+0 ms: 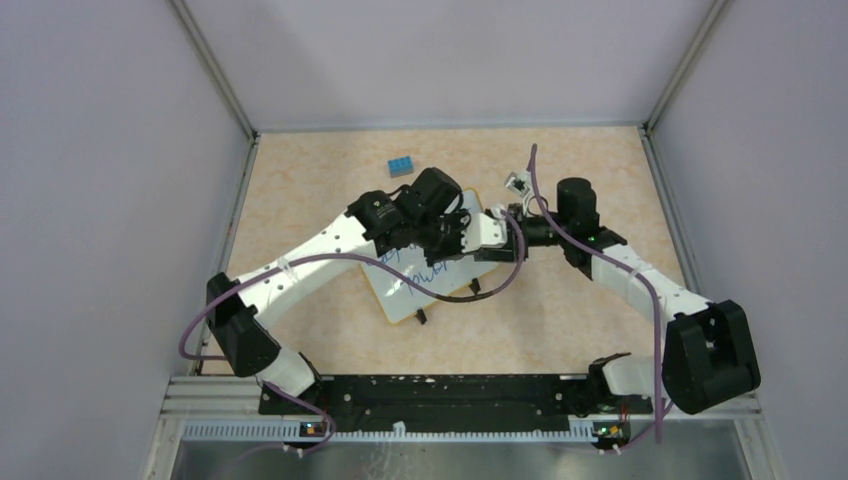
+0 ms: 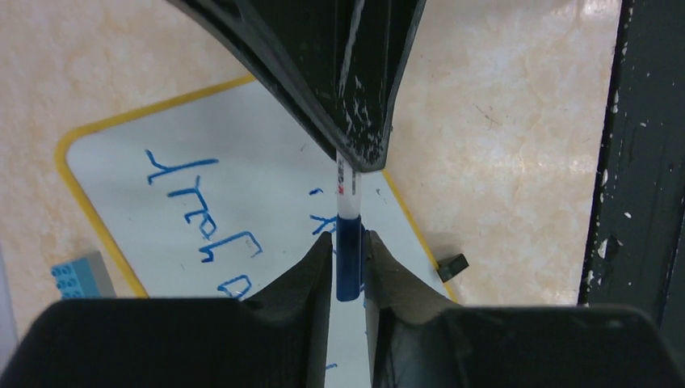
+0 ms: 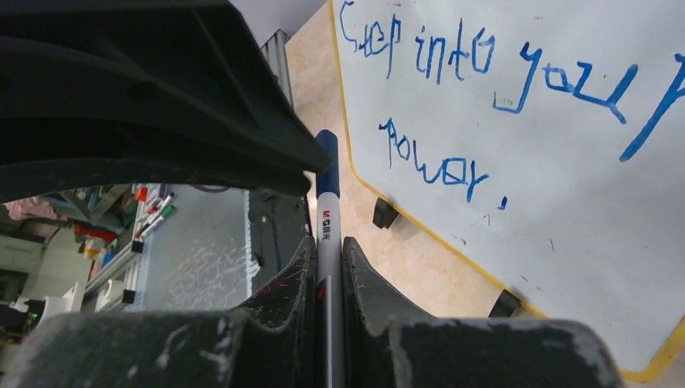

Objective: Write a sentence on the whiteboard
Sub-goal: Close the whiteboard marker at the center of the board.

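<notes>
The whiteboard [image 1: 425, 295] lies flat mid-table, yellow-rimmed, with the sentence [image 3: 485, 69] in blue across it in two lines. Both grippers meet above its right end. My right gripper [image 3: 327, 250] is shut on the white barrel of a marker [image 3: 327, 222], which carries a blue cap [image 2: 349, 259]. My left gripper [image 2: 349, 250] stands round that cap, its jaws a sliver apart from it on each side. In the top view the left gripper [image 1: 440, 238] and the right gripper [image 1: 468, 235] face each other and hide the marker.
A blue toy brick [image 1: 401, 166] sits behind the board, also in the left wrist view as the blue brick [image 2: 81, 276]. Black clip feet [image 3: 384, 212] stick out from the board's near edge. Grey walls enclose the table; purple cables loop over the arms.
</notes>
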Available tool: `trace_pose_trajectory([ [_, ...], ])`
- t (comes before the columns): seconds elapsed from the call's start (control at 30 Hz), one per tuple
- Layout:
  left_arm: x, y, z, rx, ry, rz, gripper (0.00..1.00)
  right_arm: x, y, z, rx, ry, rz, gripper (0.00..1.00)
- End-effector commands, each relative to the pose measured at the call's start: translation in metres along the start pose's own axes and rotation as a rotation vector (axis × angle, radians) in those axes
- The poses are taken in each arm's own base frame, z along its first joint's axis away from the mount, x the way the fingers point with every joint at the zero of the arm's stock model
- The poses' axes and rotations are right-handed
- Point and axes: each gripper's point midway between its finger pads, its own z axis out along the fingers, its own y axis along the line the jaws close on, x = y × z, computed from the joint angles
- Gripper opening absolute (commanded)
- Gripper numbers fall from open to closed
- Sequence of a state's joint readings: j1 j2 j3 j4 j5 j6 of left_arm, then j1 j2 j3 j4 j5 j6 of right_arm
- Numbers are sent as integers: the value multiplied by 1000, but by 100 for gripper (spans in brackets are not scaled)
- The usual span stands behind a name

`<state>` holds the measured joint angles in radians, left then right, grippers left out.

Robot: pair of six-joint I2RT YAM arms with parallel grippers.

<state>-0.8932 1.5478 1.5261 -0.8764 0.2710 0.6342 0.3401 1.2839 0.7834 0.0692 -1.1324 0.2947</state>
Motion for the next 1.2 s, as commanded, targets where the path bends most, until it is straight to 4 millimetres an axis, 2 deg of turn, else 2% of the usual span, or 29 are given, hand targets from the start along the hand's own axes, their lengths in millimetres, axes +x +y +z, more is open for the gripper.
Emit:
trace_pose_trajectory([
  [0.0, -58, 10, -21, -48, -181, 67, 30, -13, 1, 7, 11, -33, -68, 0],
  [0.1, -64, 2, -33, -20, -214, 84, 45, -15, 0, 7, 16, -37, -70, 0],
  [0.2, -63, -5, -45, 18, -251, 57, 51, -18, 3, 6, 11, -40, -81, 0],
  [0.27, -56, -3, -53, 55, -284, -3, 54, -20, 7, 6, -1, -40, -87, 0],
  [0.33, -40, 11, -65, 63, -318, -83, 55, -23, 12, 5, -21, -40, -92, 0],
  [0.4, -30, 16, -76, 74, -360, -130, 57, -26, 19, 4, -43, -40, -100, 0],
  [0.47, -23, 13, -84, 97, -395, -160, 60, -28, 28, 2, -69, -39, -115, 0],
  [0.67, 1, 1, -78, 115, -384, -202, 63, -27, 46, 0, -150, -10, -125, 0],
  [0.87, 8, -9, -67, 174, -389, -217, 63, -24, 59, 2, -193, 19, -138, 0],
  [1.17, 12, -21, -50, 280, -396, -264, 57, -26, 64, 5, -199, 28, -151, 0],
])
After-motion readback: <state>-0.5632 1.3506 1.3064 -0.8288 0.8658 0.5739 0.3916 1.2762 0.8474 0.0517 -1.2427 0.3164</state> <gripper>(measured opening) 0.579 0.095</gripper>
